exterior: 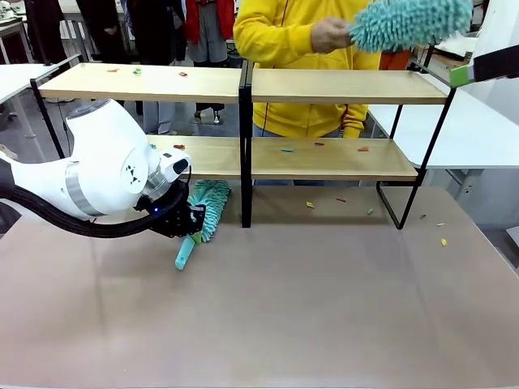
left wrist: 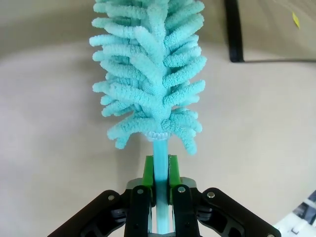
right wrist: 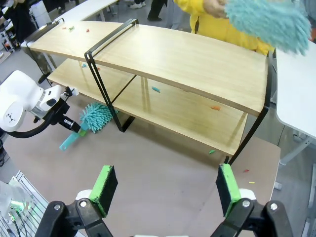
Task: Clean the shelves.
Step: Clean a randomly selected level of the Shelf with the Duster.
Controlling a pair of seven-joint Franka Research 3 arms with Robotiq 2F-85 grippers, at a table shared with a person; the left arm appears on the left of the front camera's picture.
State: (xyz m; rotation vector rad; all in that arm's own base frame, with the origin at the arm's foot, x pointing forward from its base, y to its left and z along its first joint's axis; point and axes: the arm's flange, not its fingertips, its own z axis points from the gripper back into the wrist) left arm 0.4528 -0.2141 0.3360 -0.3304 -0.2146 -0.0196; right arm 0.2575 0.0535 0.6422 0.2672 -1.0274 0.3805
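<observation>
Shelves [exterior: 340,85] strewn with scraps [exterior: 287,150]; left gripper [left wrist: 160,170] pinches duster [left wrist: 148,74], right gripper [right wrist: 167,190] spread. Next: raise duster to boards.

1. Grey-brown tabletop [exterior: 308,308] before the light-wood, black-framed shelves [exterior: 340,87] lies open.
2. Black central post [exterior: 246,146] splits both tiers.
3. White left arm [exterior: 105,166] blocks lower left bay.
4. Person's fluffy teal duster [exterior: 409,20] hovers over top right.

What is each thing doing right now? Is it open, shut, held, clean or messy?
near duster: held by its handle, fluffy head toward the shelves.
left gripper: shut on the near duster.
right gripper: open, holding nothing.
far duster: held up in the person's hand above the top board.
shelves: messy, small scraps on both boards.
table: a few scraps on it.
</observation>
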